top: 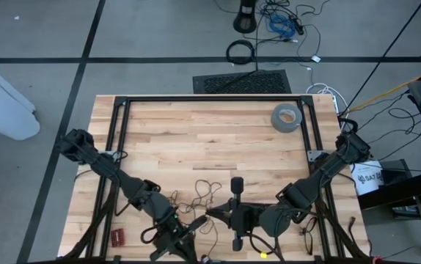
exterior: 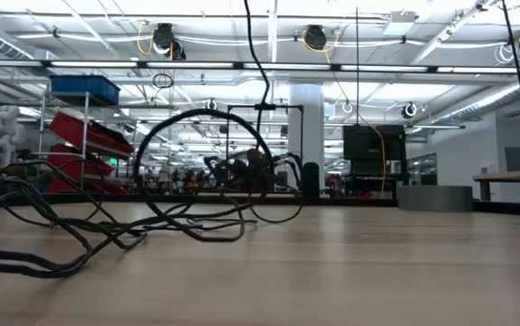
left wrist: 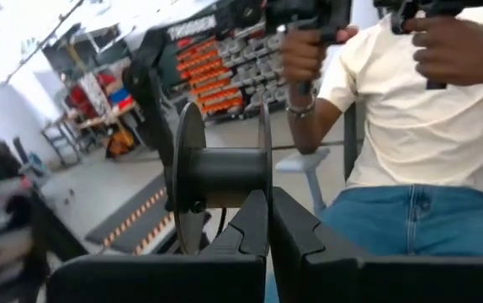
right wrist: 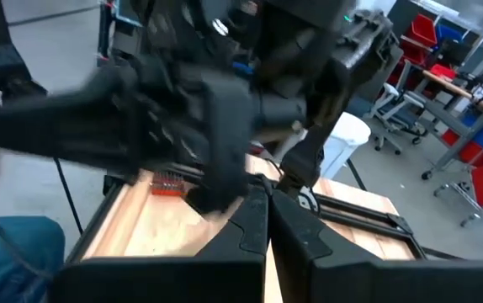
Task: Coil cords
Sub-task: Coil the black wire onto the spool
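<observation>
you have both arms folded in high above the near edge of the worktop (top: 218,139), elbows out toward the side rails, wrists turned inward so the two heads almost meet. left gripper (top: 172,236) sits just beside the tangle; right gripper (top: 263,221) sits above the tangle. in each wrist view the two dark fingers (left wrist: 254,223) press flat together with no gap, so both sets of jaws are clenched and, as far as you can see, grasping nothing.

the cord (top: 204,192) lies loose on the worktop in irregular loops, near centre and toward the near edge, below the two heads. the low view shows one loop standing upright off the wood (exterior: 201,172), the rest trailing flat. judgement: it is uncoiled, so the task is barely started.

the grey tape roll (top: 287,117) sits well apart at the far right corner; a small red item (top: 117,236) lies near the left rail. neither bears on the coiling.

the left wrist view looks off the worktop at a person (left wrist: 410,126) seated close by, hands on handles.

judgement: the arms are moving, not parked.
</observation>
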`<action>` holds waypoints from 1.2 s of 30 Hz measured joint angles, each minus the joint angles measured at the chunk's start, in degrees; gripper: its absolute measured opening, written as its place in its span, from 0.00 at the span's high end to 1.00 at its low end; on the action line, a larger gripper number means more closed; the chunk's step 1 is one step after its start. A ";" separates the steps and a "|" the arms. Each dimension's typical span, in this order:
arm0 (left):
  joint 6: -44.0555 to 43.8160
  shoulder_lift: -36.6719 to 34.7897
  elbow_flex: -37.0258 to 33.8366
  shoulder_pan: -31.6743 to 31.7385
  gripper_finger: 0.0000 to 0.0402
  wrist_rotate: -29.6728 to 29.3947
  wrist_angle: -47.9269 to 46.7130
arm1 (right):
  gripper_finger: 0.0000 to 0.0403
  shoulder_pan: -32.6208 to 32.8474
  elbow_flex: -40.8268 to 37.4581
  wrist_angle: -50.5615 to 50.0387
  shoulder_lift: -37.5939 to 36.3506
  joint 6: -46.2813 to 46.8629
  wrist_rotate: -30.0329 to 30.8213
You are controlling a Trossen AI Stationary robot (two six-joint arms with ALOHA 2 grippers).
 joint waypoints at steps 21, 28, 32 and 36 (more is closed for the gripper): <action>-4.37 -1.78 -0.02 0.48 1.00 -8.08 -4.56 | 1.00 3.30 -0.02 -0.38 0.00 -0.86 6.29; -4.19 -2.32 -0.02 -0.42 1.00 -8.52 -5.51 | 1.00 3.22 -0.02 -0.86 -0.02 -0.01 7.76; -4.47 -2.32 -0.02 -0.29 1.00 -10.44 -7.50 | 1.00 3.72 -0.01 -0.29 -0.02 0.07 7.28; -5.53 -2.44 -0.02 -0.07 1.00 -15.48 -9.32 | 1.00 5.11 1.22 -0.40 -0.13 0.10 7.28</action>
